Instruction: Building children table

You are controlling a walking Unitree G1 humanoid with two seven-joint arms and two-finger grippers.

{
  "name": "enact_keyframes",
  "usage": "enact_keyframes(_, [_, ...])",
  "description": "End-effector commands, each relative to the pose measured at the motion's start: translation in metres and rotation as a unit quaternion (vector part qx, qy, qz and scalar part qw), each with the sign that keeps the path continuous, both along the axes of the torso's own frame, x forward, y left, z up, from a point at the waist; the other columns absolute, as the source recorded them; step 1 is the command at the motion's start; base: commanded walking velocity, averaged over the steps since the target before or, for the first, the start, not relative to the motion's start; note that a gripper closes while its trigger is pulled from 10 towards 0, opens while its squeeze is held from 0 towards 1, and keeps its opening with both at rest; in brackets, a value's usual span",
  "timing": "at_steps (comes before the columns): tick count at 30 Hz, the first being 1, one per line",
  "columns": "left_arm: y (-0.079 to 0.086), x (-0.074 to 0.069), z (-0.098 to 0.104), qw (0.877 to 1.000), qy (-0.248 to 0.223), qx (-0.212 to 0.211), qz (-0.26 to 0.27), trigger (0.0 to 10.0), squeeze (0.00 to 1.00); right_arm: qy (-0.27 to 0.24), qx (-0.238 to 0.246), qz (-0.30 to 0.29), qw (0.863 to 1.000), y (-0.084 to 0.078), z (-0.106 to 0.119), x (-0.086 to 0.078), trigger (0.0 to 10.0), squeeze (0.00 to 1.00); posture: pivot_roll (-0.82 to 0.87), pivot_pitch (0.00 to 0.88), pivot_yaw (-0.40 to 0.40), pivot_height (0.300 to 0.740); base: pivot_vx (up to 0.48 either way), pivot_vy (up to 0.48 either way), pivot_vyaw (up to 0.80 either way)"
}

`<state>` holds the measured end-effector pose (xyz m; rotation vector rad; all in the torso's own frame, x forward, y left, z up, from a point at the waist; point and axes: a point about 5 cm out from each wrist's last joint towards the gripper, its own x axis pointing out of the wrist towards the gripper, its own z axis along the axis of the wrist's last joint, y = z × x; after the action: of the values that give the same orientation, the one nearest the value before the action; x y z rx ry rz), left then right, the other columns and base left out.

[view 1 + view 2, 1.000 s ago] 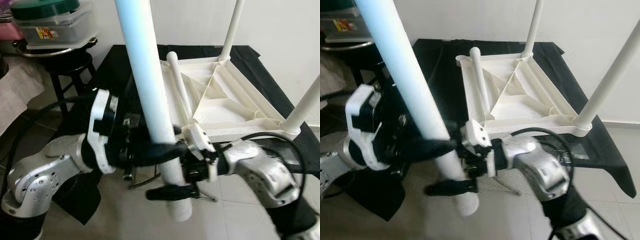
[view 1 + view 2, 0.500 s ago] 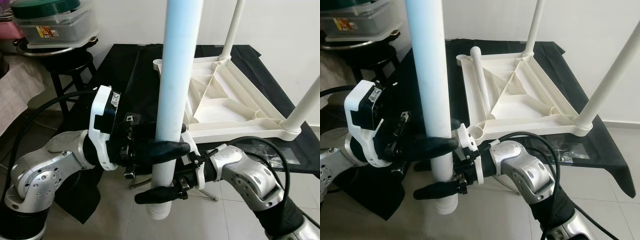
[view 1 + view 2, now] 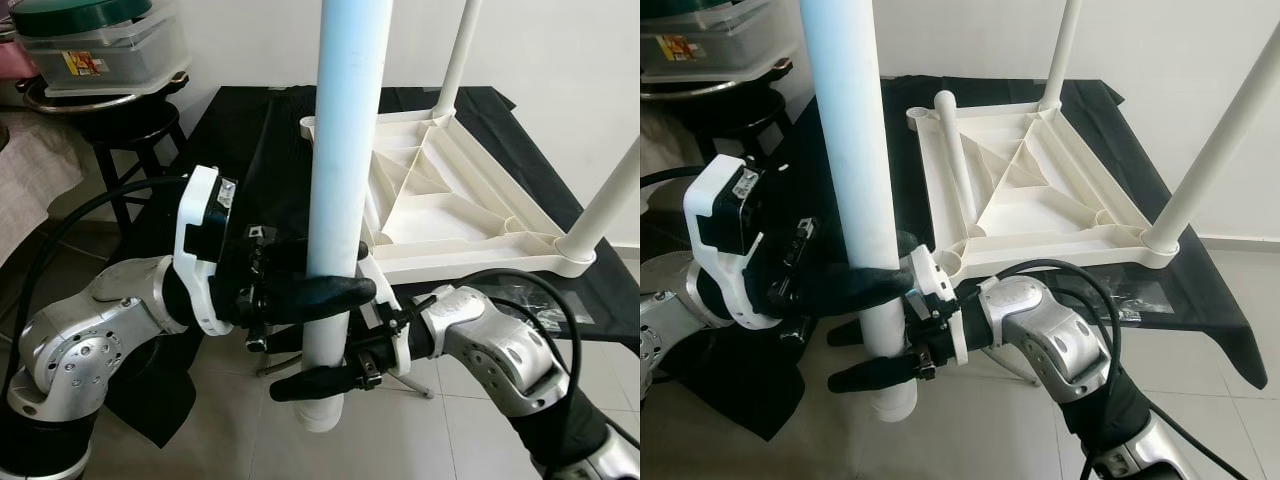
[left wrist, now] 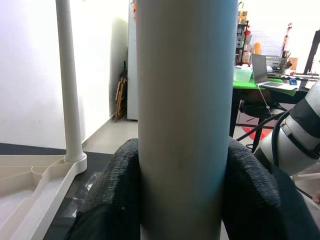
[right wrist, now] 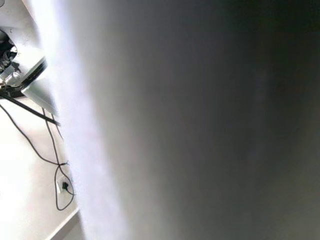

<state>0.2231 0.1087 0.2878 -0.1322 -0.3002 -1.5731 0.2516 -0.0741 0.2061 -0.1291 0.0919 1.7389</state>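
While the white table leg (image 3: 340,200) stands nearly upright in front of the robot, the left gripper (image 3: 335,285) is clamped around it, its black fingers (image 4: 112,200) pressing both sides of the tube in the left wrist view. The right gripper (image 3: 320,375) sits just below on the same leg, one finger crossing the front of the tube near its lower end; whether it truly grips cannot be told, since the right wrist view is only a blurred pale surface. Behind the leg, the white tabletop (image 3: 1040,210) lies upside down on a black cloth (image 3: 1200,300), ribs facing up. Two legs already stand in its far and right corners (image 3: 1215,140), and another white tube (image 3: 955,165) lies along its left rim. The near-left corner socket (image 3: 948,262) sits just beside the held leg. To the robot's left, a dark stool (image 3: 135,130) carries a metal tray and a plastic box with a green lid (image 3: 95,45). A cable (image 3: 1100,290) loops over the right arm. Pale tiled floor (image 3: 450,430) lies under the leg's lower end, open toward the robot.
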Motion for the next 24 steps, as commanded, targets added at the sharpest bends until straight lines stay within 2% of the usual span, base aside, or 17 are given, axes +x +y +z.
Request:
enact_keyframes(1, [-0.009, -0.006, 0.001, 0.999, -0.009, 0.005, -0.038, 0.0, 0.00, -0.007, -0.025, -0.018, 0.999, 0.007, -0.005, 0.003, 0.0, 0.00, -0.07, 0.078, 0.023, 0.740, 0.000, 0.000, 0.00])
enact_keyframes(9, [-0.009, -0.001, 0.002, 1.000, -0.014, 0.002, -0.011, 0.0, 0.00, -0.018, -0.021, -0.046, 0.999, 0.008, -0.005, 0.009, 0.0, 0.00, -0.07, 0.080, 0.022, 0.740, 0.000, 0.000, 0.00])
enact_keyframes(10, [-0.008, 0.003, 0.002, 1.000, -0.014, 0.001, 0.008, 1.1, 0.00, -0.020, -0.019, -0.054, 0.998, 0.008, -0.004, 0.011, 0.0, 0.00, -0.07, 0.081, 0.021, 0.740, 0.000, 0.000, 0.00])
enact_keyframes(11, [-0.008, 0.003, 0.002, 1.000, -0.014, 0.001, 0.008, 1.1, 0.00, -0.020, -0.019, -0.054, 0.998, 0.008, -0.004, 0.011, 0.0, 0.00, -0.07, 0.081, 0.021, 0.740, 0.000, 0.000, 0.00])
enact_keyframes(12, [-0.007, 0.007, 0.001, 1.000, -0.013, 0.002, 0.022, 10.0, 0.61, -0.022, -0.017, -0.064, 0.998, 0.008, -0.004, 0.013, 0.0, 0.00, -0.07, 0.081, 0.019, 0.740, 0.000, 0.000, 0.00])
enact_keyframes(13, [-0.006, 0.010, 0.001, 0.999, -0.009, 0.001, 0.033, 10.0, 1.00, -0.024, -0.016, -0.072, 0.997, 0.008, -0.004, 0.015, 0.0, 0.00, -0.07, 0.081, 0.019, 0.740, 0.000, 0.000, 0.00])
enact_keyframes(16, [-0.005, 0.011, 0.001, 0.999, -0.006, -0.002, 0.037, 10.0, 1.00, -0.025, -0.015, -0.080, 0.996, 0.008, -0.004, 0.017, 0.0, 0.00, -0.07, 0.081, 0.019, 0.740, 0.000, 0.000, 0.00])
enact_keyframes(19, [0.007, 0.019, 0.007, 0.997, -0.007, -0.018, 0.070, 10.0, 1.00, -0.032, -0.010, -0.116, 0.993, 0.005, -0.003, 0.025, 0.0, 0.00, -0.06, 0.079, 0.020, 0.740, 0.000, 0.000, 0.00])
enact_keyframes(24, [0.022, 0.024, 0.014, 0.994, -0.021, -0.020, 0.108, 10.0, 1.00, -0.039, -0.001, -0.165, 0.986, 0.000, -0.002, 0.035, 0.0, 0.00, -0.06, 0.079, 0.017, 0.740, 0.000, 0.000, 0.00])
